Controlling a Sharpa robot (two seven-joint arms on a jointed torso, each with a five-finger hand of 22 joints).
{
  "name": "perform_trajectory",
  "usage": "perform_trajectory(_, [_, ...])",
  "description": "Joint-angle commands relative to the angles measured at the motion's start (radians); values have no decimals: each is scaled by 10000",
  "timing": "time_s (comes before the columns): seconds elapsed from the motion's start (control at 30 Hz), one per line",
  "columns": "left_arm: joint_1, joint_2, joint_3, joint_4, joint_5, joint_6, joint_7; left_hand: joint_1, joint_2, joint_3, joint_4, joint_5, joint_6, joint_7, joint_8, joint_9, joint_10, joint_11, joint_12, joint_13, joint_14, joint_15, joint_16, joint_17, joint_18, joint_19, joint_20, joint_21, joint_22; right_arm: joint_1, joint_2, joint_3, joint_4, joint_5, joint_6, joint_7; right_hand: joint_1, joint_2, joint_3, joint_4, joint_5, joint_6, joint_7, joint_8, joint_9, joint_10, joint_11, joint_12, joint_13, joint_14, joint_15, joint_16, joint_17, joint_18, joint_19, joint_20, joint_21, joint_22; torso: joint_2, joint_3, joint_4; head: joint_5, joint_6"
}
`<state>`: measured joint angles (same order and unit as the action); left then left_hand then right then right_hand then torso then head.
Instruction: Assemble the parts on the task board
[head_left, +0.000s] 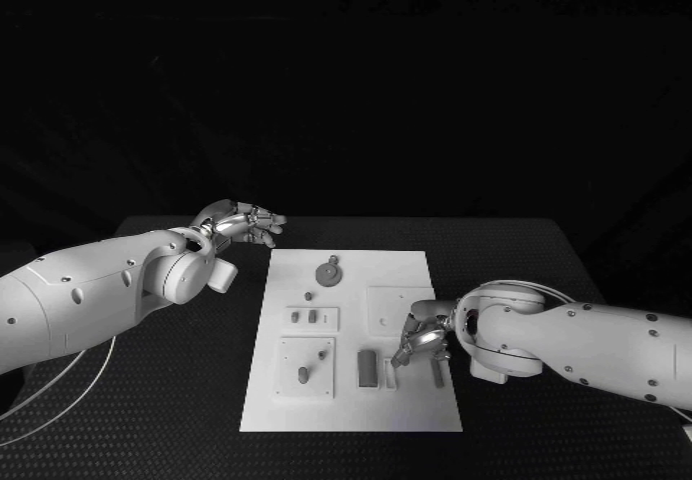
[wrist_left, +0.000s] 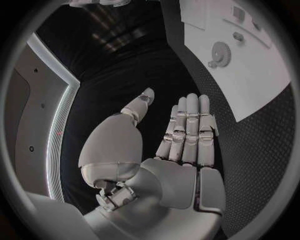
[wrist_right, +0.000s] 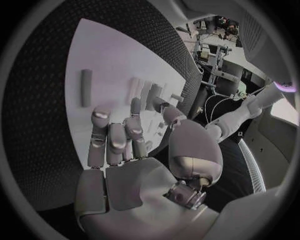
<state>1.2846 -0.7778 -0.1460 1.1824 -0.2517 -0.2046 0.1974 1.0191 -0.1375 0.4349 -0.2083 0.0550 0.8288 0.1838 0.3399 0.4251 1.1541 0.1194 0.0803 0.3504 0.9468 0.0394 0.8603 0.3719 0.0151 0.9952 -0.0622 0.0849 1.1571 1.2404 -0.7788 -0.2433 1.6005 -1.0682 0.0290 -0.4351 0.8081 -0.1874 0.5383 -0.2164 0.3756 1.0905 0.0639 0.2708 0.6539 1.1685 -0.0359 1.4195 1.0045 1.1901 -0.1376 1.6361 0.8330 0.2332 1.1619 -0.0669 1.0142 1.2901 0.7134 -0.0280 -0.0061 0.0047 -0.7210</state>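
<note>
Head view: left hand (head_left: 242, 224) open off the task board (head_left: 353, 400); right hand (head_left: 424, 340) partly open above it.

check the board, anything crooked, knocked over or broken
Nothing stands out. The grey parts sit on the white board, which lies square on the table; nothing looks broken. The right hand hovers over it, the left hand beside it.

The left hand (head_left: 245, 226) is hovering just beyond the white board's (head_left: 411, 262) far left corner, fingers extended, holding nothing. The right hand (head_left: 423, 340) is reaching over the board's right side, fingers partly curled, empty.
</note>
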Motion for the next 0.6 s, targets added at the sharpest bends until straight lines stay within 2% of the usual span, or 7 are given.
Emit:
perform_trajectory(0.03, [16, 8, 5, 14, -26, 80, 95, 24, 63, -9, -56, -39, 47, 1, 65, -10, 15, -25, 41, 16, 2, 38, -63, 14, 16, 4, 67, -63, 16, 82, -296, 20, 51, -110, -507, 499, 113, 148, -52, 3, -20, -110, 110, -1, 27, 68, 7, -28, 13, 47, 7, -40, 6, 286, 38, -15, -23, -11, -4, -4, -6, -56, 42])
perform_trajectory(0.1, [16, 3, 5, 14, -26, 83, 93, 23, 62, -10, -56, -39, 47, 1, 65, -10, 15, -25, 41, 17, 2, 38, -63, 14, 15, 4, 67, -63, 17, 195, -557, 25, 112, -145, -427, 412, 148, 277, -108, -82, -22, -116, 115, 7, 50, 71, 10, -37, 9, 42, 14, -46, -8, 286, 27, -16, -22, -7, -4, 3, -13, -100, 64])
perform_trajectory(0.2, [15, -1, 4, 6, -26, 83, 87, 20, 60, -11, -55, -39, 48, 1, 65, -10, 15, -25, 41, 17, 3, 38, -64, 15, 15, 5, 68, -64, 17, 271, -855, 23, 188, -131, 42, 210, 182, 529, -232, -295, -14, -132, 121, 11, 85, -33, 22, -112, -121, -58, 27, -63, -161, 286, -30, 8, -39, -2, -3, 10, -15, -119, 61])
perform_trajectory(0.27, [14, 7, 3, -16, -26, 102, 86, 19, 59, -12, -54, -39, 48, 1, 65, -11, 16, -25, 41, 17, 3, 39, -64, 16, 15, 5, 68, -64, 18, 275, -980, 15, 228, -131, 104, 91, 141, 635, -293, -378, -6, -111, 118, 22, 102, -145, 24, -180, -197, -214, 36, -91, -346, 286, -107, 49, -74, -5, -9, -1, -19, -163, 91])
perform_trajectory(0.37, [12, 25, 2, -36, -26, 132, 105, 8, 60, -15, -49, -39, 51, 0, 67, -11, 17, -25, 41, 18, 3, 39, -65, 18, 14, 6, 69, -64, 19, 266, -1129, 0, 283, -431, 160, -7, 140, 665, -302, -403, -4, -93, 113, 30, 108, -142, 20, -178, -174, -219, 35, -95, -333, 286, -121, 60, -78, -4, -11, -2, -23, -211, 114])
perform_trajectory(0.5, [10, 33, 1, -60, -27, 132, 118, 1, 62, -18, -45, -39, 52, -1, 68, -11, 17, -25, 41, 18, 2, 40, -67, 19, 13, 6, 69, -65, 20, 198, -1372, -6, 333, -960, 268, -315, 115, 642, -331, -427, -7, -89, 112, 30, 110, -138, 19, -176, -149, -250, 35, -95, -371, 286, -135, 74, -81, -2, -20, 23, -35, -237, 110])
perform_trajectory(0.6, [9, 23, -1, -61, -27, 134, 117, -3, 63, -19, -43, -38, 54, -1, 69, -11, 17, -25, 41, 18, 2, 40, -68, 20, 13, 6, 69, -66, 21, 108, -1472, -9, 352, -1159, 339, -530, 59, 600, -359, -415, -4, -80, 110, 30, 111, -154, 17, -185, -155, -242, 36, -100, -340, 286, -144, 91, -84, -2, -17, 14, -24, -279, 139])
